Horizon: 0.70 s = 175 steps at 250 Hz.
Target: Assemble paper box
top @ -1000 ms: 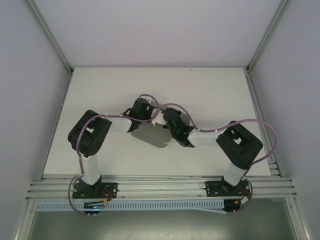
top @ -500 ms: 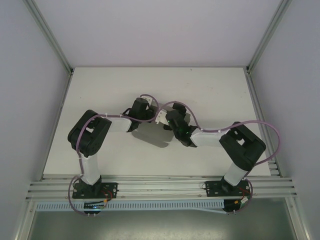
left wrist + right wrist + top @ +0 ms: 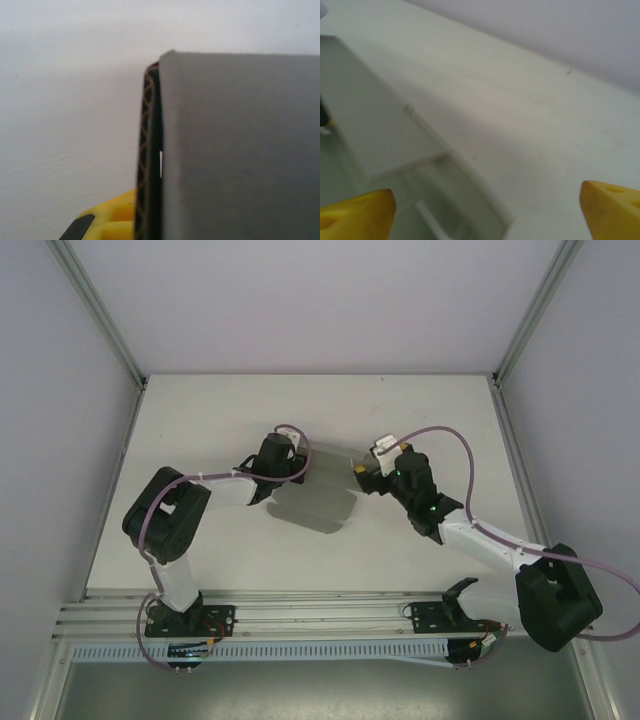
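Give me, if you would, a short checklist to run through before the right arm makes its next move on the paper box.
1. Left gripper shut on the paper box: ok. In the left wrist view the grey cardboard lies flat against its finger pad.
2. Right gripper open: ok. Its yellow fingertips stand wide apart with nothing gripped between them.
3. Right gripper free of the box: cannot tell. From above it sits right at the box's right edge.
4. Box lifted off the table: cannot tell.
5. Box folded to its final shape: not ok. It is an open, partly folded sheet.
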Each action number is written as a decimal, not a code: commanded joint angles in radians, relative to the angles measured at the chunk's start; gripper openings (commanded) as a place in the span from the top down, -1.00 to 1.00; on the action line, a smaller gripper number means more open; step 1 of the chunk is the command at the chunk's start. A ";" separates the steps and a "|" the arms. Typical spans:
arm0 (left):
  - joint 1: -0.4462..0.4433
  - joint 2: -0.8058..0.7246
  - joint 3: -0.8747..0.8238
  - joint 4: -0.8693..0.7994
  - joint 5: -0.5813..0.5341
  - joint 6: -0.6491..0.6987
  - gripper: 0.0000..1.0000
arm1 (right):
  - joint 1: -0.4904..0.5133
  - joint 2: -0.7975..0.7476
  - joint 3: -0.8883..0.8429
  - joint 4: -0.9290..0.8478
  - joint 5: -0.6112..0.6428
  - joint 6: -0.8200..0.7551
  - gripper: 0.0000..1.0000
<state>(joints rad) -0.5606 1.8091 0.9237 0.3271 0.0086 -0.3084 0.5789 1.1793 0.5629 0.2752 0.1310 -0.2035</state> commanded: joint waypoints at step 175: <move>0.064 0.101 0.201 -0.332 -0.064 -0.255 1.00 | -0.079 -0.018 0.157 -0.206 -0.409 0.216 1.00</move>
<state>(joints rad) -0.5568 1.8263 1.0489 0.1844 0.0872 -0.4450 0.4973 1.1938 0.6907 0.0948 -0.2447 -0.0223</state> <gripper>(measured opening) 0.081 0.060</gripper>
